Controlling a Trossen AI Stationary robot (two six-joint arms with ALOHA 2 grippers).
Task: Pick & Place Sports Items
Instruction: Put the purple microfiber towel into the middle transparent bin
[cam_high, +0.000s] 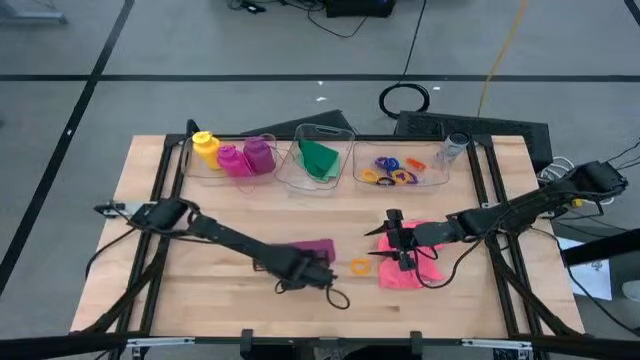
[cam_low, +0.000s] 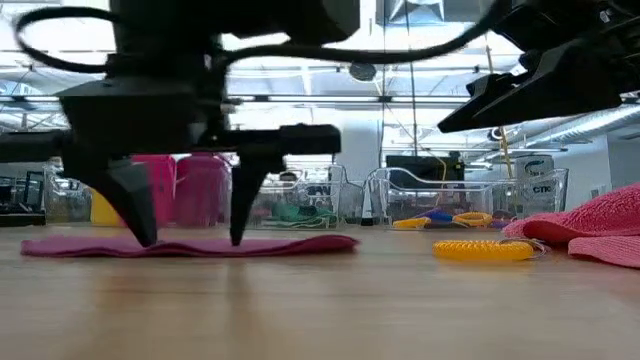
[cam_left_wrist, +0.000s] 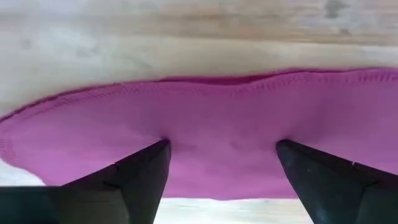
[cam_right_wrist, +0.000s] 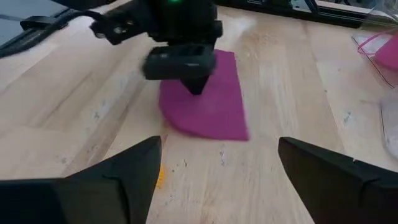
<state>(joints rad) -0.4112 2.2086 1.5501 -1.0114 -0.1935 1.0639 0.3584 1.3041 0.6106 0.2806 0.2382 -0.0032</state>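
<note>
The left gripper (cam_low: 185, 238) stands wide, fingertips pressed on the flat magenta cloth (cam_left_wrist: 236, 134) mid-table. Closing can gather the cloth, it being so thin. The right gripper (cam_high: 397, 240), also wide, hovers over one pink cloth (cam_high: 412, 270). One yellow ring (cam_high: 359, 266) lies between.

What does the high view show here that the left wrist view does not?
Only the high view shows the three clear bins at the table's far edge holding the bottles, a green cloth and rings, a yellow ring on the wood, the pink cloth and the open right gripper above it. Only the left wrist view shows the left gripper with its tips pressed apart on the cloth, open. Both show the magenta cloth lying flat on the table.
</note>
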